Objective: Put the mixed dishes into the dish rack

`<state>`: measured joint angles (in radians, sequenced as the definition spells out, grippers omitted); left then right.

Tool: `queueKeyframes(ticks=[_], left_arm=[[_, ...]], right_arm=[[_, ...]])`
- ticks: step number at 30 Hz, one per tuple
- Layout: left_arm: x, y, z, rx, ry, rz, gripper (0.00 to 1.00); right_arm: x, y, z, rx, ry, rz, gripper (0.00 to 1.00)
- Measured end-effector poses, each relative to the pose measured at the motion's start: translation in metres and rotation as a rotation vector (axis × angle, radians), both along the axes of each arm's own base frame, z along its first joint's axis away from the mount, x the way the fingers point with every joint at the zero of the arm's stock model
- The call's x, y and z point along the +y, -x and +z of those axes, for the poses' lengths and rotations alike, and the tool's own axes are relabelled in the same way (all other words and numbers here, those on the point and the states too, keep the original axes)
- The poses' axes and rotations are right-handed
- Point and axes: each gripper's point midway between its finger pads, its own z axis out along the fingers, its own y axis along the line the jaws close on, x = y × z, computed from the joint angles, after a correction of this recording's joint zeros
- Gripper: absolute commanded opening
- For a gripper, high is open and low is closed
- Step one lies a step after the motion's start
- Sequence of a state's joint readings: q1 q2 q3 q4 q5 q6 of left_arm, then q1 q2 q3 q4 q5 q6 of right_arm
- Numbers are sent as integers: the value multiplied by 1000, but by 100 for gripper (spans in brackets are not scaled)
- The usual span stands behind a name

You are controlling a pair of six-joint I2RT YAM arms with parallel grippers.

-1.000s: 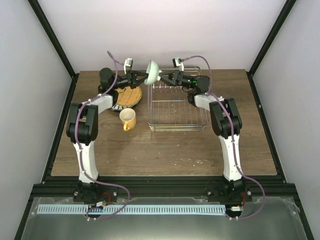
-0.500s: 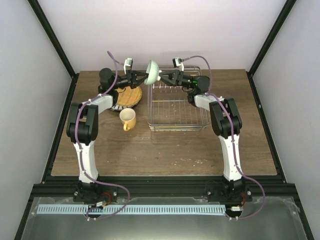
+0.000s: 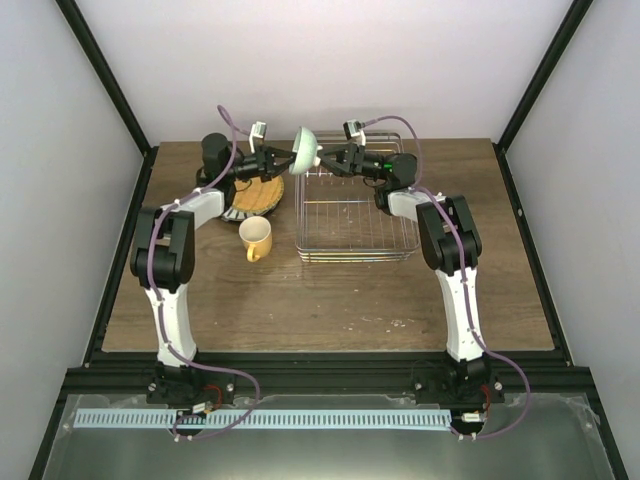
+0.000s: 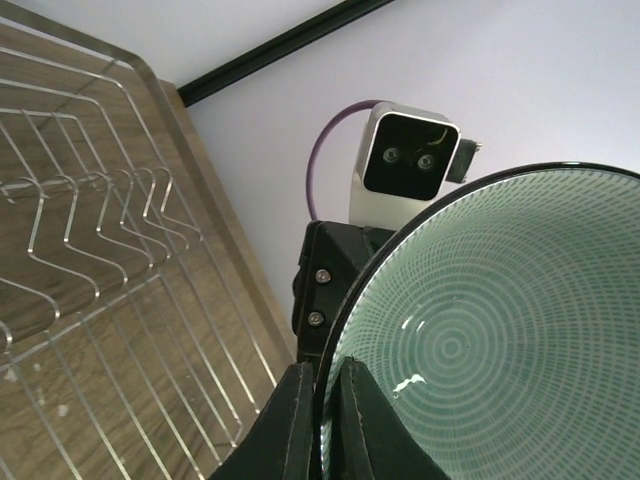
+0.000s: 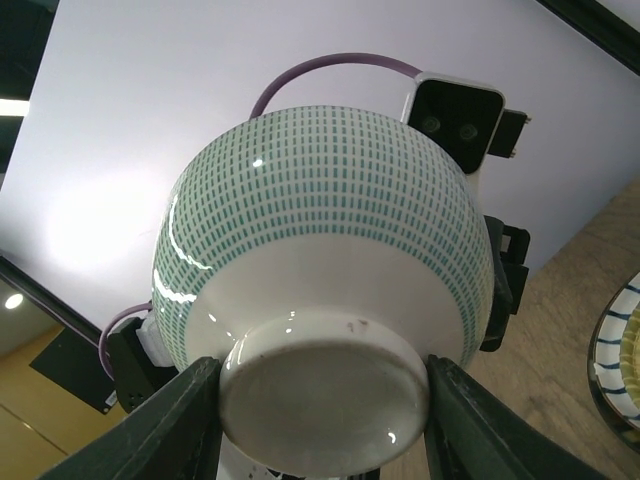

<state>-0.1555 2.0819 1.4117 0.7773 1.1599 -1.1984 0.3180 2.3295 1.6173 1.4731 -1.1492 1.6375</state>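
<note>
The pale green bowl (image 3: 306, 148) hangs on edge in the air at the back of the table, over the dish rack's far left corner. My left gripper (image 3: 288, 157) is shut on its rim; in the left wrist view the fingers (image 4: 322, 368) pinch the rim with the bowl's inside (image 4: 480, 340) facing the camera. My right gripper (image 3: 325, 155) is shut on the bowl's foot; in the right wrist view (image 5: 322, 400) its fingers flank the white foot ring of the bowl (image 5: 320, 230). The silver wire dish rack (image 3: 355, 215) sits below and shows no dishes in it.
The yellow mug (image 3: 255, 238) stands left of the rack. A stack of plates (image 3: 255, 192), yellow-orange one on top, lies under my left arm; the striped plate's edge shows in the right wrist view (image 5: 615, 350). The rack's prongs (image 4: 90, 200) are in the left wrist view.
Both grippers and the bowl have shifted slightly, and the bowl looks turned a little more on edge. The mug, plates and rack have not moved.
</note>
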Motion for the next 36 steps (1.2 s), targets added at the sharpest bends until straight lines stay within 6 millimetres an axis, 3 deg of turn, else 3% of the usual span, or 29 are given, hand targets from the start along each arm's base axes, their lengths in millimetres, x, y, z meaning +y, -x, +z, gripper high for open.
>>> queueKeyframes(ticks=[5,12,21,25,29,36], left_arm=[[1,2,-1,-40,-86,25,32],[3,4,-15,-45,-173,46,49],[18,-2,-25,-40,-237,101,89],[43,-9,-18,-70,-310,194,95],[84,-21,-2,-124,-449,354,96],[172,-26,15,-163,-838,719,97]], right_arm=[[2,1,-1,3,7,8,6],[3,1,-2,11,9,9,2],[-2,-4,-5,14,17,-6,1],[-11,-7,-11,13,48,-37,1],[-26,-14,-10,-11,124,-93,1],[-60,-39,37,-131,332,-315,1]])
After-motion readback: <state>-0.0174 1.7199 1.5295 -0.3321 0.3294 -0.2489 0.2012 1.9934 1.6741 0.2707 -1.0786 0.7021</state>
